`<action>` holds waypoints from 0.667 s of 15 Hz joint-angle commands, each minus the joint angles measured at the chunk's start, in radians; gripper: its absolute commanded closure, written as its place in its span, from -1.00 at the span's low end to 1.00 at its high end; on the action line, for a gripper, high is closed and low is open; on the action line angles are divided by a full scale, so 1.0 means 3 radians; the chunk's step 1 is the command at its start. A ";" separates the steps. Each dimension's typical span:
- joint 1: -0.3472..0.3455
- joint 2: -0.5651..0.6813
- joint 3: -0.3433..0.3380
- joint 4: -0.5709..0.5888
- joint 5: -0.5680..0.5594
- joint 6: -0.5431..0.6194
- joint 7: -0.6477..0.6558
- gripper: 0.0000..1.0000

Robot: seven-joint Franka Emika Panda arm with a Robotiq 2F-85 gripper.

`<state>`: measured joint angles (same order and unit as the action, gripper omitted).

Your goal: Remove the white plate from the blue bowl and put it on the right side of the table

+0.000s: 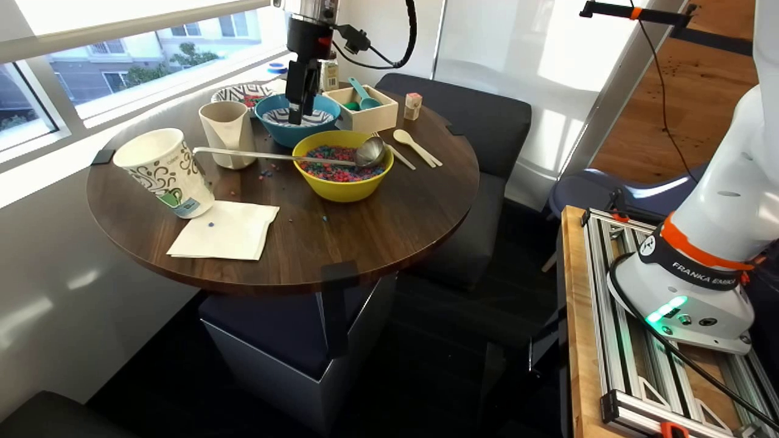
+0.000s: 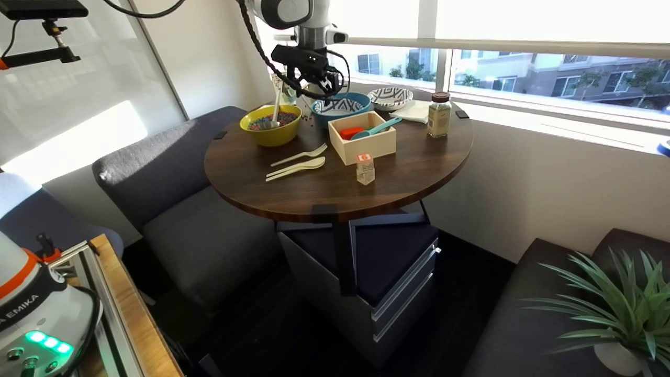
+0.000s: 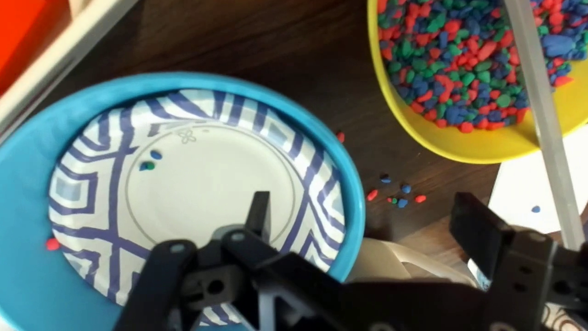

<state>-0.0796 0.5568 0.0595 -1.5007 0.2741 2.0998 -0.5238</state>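
The plate (image 3: pixel 204 184) sits inside the bowl (image 3: pixel 23 207), not lifted yet, and the pincer (image 3: pixel 363 202) hangs over it, wide and empty, so it looks like grip, lift and set-down on the right side of the table (image 1: pixel 377 234) are all to come!

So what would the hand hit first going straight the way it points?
Probably the white plate below the hand, though the rim of the blue bowl could come first; depth is unclear.
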 commanded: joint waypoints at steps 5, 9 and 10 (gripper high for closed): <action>-0.0006 0.0477 0.0144 0.0502 -0.0081 -0.0021 0.0260 -1.00; -0.0028 0.0584 0.0222 0.0619 -0.0044 -0.0040 0.0263 -1.00; -0.0030 0.0601 0.0238 0.0636 -0.0040 -0.0037 0.0259 -1.00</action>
<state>-0.0786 0.7021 0.1071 -1.3567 0.2635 2.0999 -0.4647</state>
